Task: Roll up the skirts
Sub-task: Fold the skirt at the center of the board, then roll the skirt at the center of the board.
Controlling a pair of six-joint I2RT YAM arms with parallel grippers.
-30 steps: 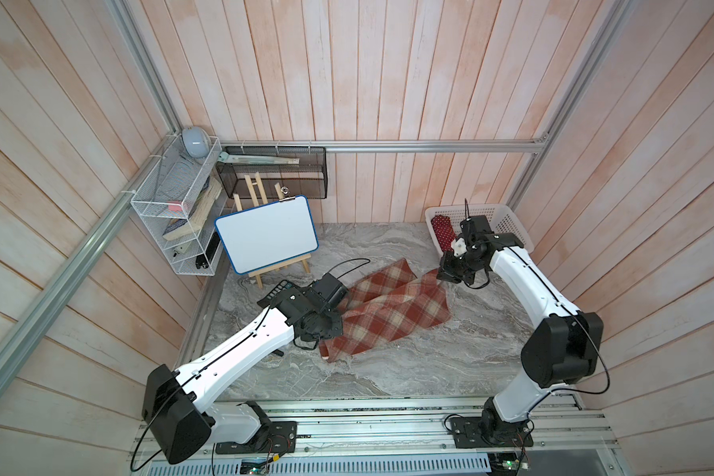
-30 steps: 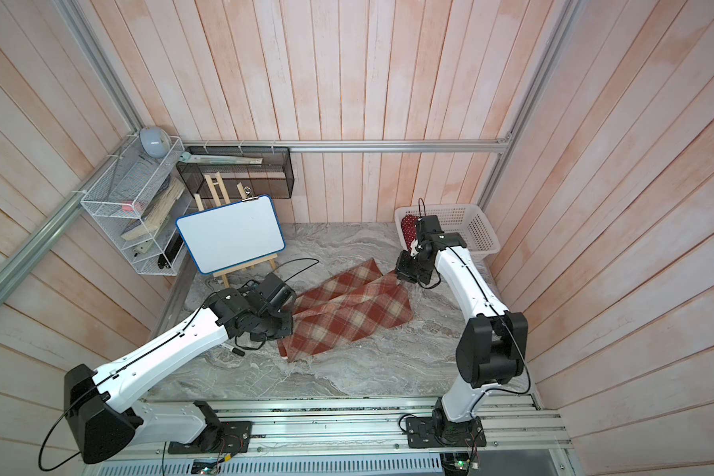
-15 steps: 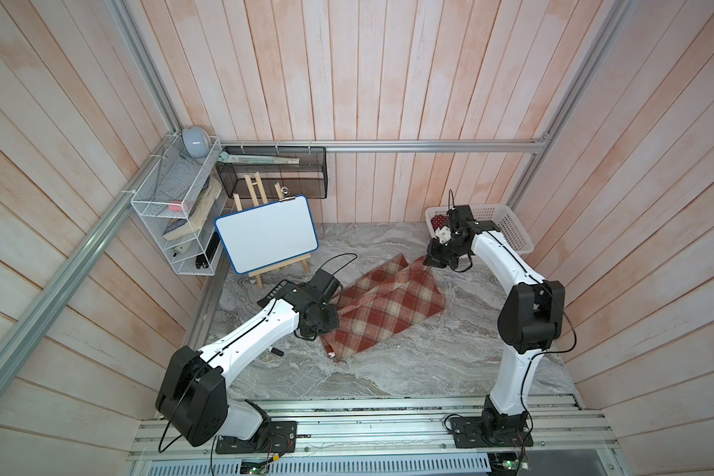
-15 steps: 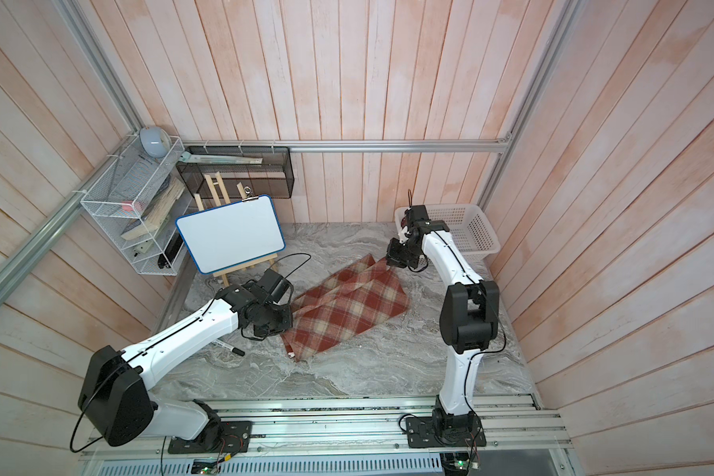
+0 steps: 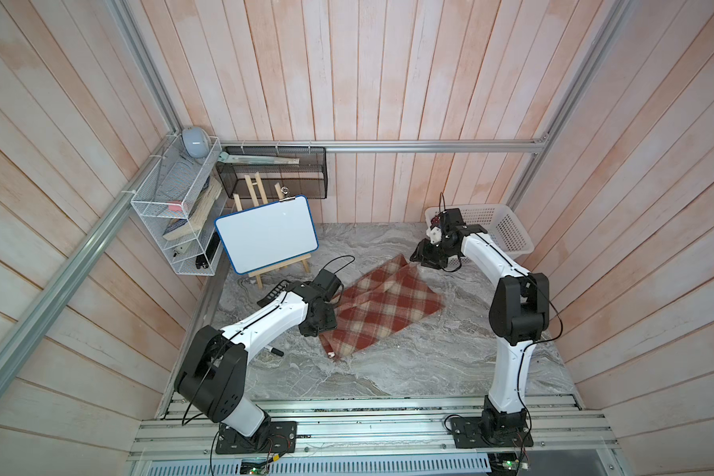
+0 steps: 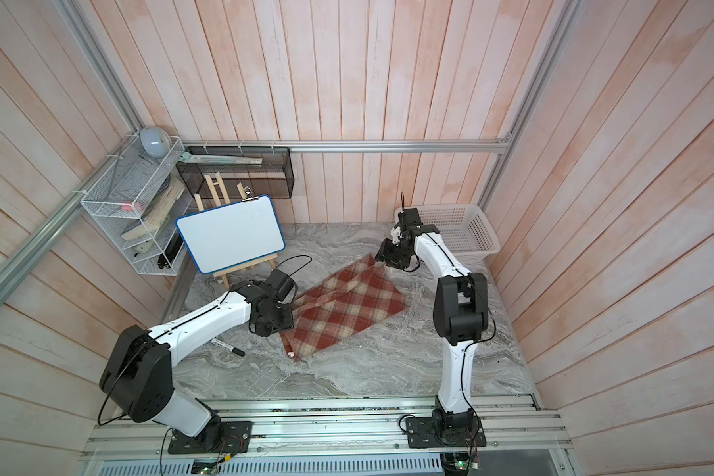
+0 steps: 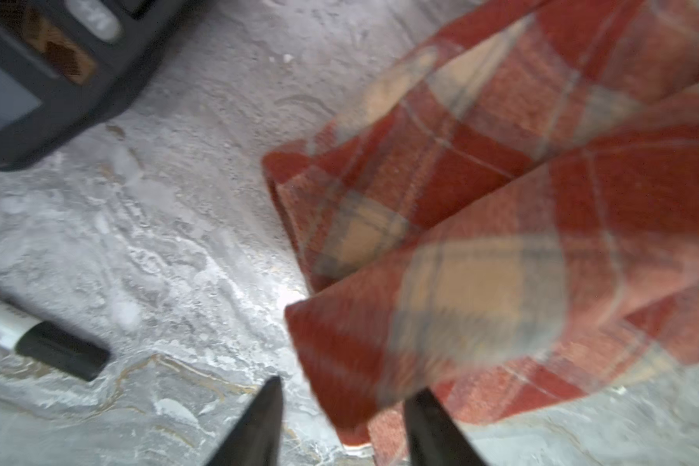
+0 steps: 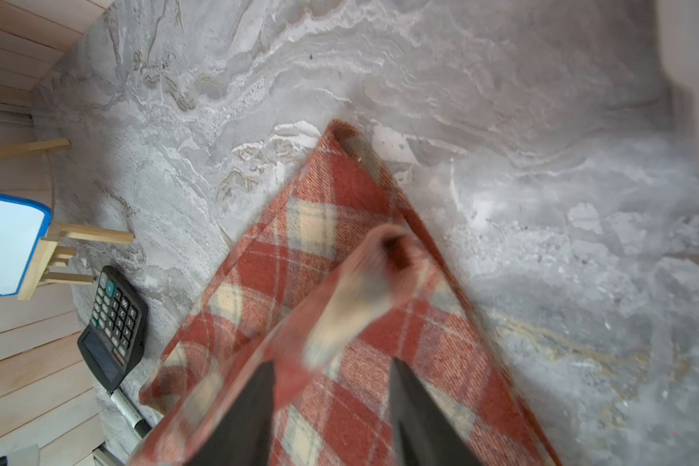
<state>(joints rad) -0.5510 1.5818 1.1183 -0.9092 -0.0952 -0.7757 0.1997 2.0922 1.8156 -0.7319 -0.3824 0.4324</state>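
Showing two robot arms at a grey marble table (image 5: pixel 429 362), seen from above. One plaid skirt (image 5: pixel 384 309) lies in the middle of the table, folded over itself into a band that runs from near left to far right. No part of it is rolled yet.

The left end effector (image 7: pixel 346 387) hangs over the band's near-left end, fingers spread, pinching nothing. The right end effector (image 8: pixel 332 363) hangs over the far-right corner, also spread, with a blurred loose flap between its fingers, unclamped.

Folding looks unfinished. Rolling likely calls for gripping one short end and turning it over tightly, edges level. A black calculator (image 8: pixel 112 322) and a marker (image 7: pixel 53 347) lie just left of the skirt.
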